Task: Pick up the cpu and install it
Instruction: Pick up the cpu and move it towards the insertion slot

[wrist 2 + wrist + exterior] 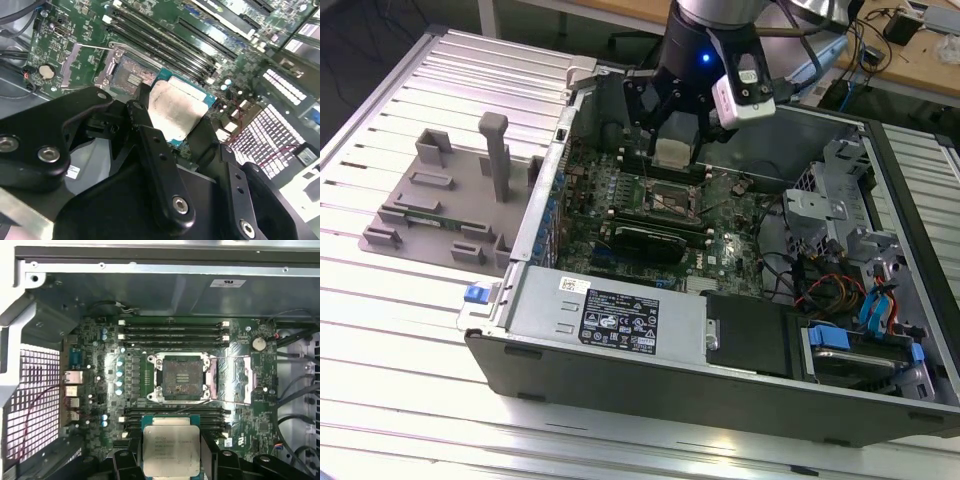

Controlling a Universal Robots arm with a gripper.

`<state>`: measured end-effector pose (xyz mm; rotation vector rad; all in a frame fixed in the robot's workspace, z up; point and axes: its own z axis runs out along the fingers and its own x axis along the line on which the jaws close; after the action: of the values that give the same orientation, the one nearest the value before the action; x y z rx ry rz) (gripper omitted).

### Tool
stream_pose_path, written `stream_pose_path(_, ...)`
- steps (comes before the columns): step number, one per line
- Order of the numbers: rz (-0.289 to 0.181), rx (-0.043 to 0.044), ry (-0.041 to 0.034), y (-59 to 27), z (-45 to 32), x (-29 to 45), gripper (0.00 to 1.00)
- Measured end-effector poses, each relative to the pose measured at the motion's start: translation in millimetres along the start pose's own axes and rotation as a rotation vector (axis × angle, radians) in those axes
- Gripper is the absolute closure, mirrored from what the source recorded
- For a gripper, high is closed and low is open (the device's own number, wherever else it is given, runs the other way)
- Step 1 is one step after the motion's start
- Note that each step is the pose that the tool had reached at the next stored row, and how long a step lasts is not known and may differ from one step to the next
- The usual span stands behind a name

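Exterior view: the gripper (675,147) hangs inside the open computer case (535,300), above the motherboard (720,250). Its fingers pinch the cpu (674,153), which is clear of the board and just off from the socket (665,197). The socket looks empty, so the cpu is picked up but not yet seated.

Second wrist view: 2 black fingers (144,117) clamp opposite edges of the cpu (175,107), silvery plate facing the camera, green edge showing. The socket (127,75) lies near it but apart.

First wrist view: the cpu (171,450) sits between the fingers (131,460), its sides roughly square to the socket (181,377). The load plate (234,380) is swung open to one side, so the socket is uncovered.

Judgement on doing this step well:
- Keep the chip flat and the grip steady, with no tilt.
- Centre it over the socket before any descent, because the 2 are offset now.
- Match the corner marks and edge notches. I cannot tell their positions here.
- Go down slow and straight, since sliding sideways could bend the contacts.
- Stay clear of the open load plate.
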<state>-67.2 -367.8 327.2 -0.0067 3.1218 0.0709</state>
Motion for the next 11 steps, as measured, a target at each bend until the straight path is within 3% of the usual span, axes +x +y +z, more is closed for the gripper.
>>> stream_pose_path(2, -0.004, -0.0003, 0.0006, 4.2, 5.8, -6.5, 0.45)
stream_pose_path(7, -0.012, -0.0004, 0.0012, 11.4, 16.6, -13.6, 0.45)
stream_pose_path(11, -0.015, -0.0011, 0.0013, 20.4, 29.9, -14.1, 0.45)
